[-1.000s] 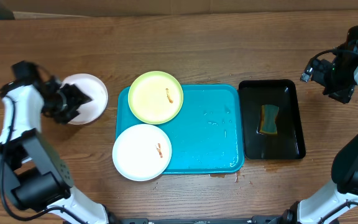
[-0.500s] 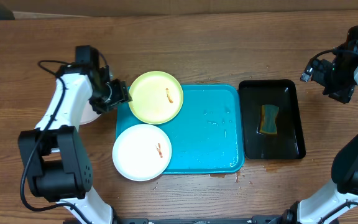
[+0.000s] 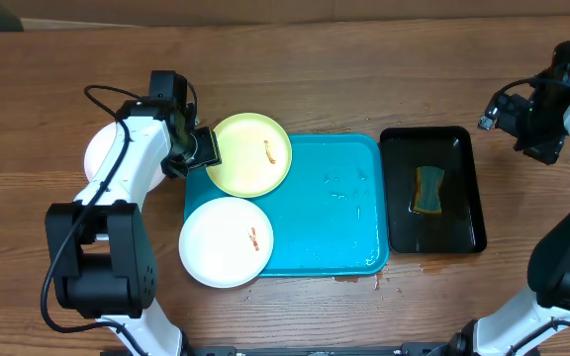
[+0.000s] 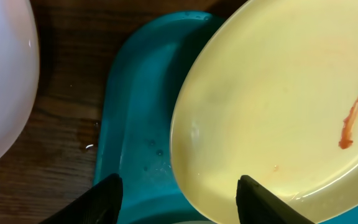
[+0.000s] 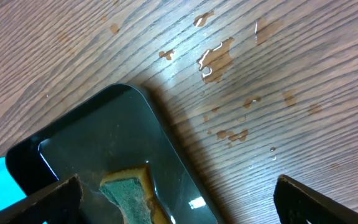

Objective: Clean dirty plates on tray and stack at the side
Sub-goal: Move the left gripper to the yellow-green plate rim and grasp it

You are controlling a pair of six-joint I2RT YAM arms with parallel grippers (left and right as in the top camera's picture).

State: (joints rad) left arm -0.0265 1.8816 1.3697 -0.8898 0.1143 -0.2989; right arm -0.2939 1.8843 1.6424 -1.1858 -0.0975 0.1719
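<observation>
The pale yellow-green plate (image 3: pixel 248 153) with an orange smear lies on the back left corner of the turquoise tray (image 3: pixel 330 208). A white plate (image 3: pixel 227 241) with a smear lies on the tray's front left corner. Another white plate (image 3: pixel 102 158) lies on the table to the left, partly hidden by my left arm. My left gripper (image 3: pixel 202 150) is open at the yellow-green plate's left rim. In the left wrist view the gripper (image 4: pixel 179 202) straddles the rim of that plate (image 4: pixel 278 106), above the tray (image 4: pixel 142 124). My right gripper (image 3: pixel 537 124) is open and empty, high at the far right.
A black tray (image 3: pixel 433 222) with a sponge (image 3: pixel 427 189) stands right of the turquoise tray; both also show in the right wrist view, the black tray (image 5: pixel 98 149) and sponge (image 5: pixel 129 193). Water drops (image 5: pixel 216 59) lie on the wood beside it.
My left arm has swung right, from the white plate on the table to the yellow-green plate's left rim. The white plate stays on the table. The right arm has not moved.
</observation>
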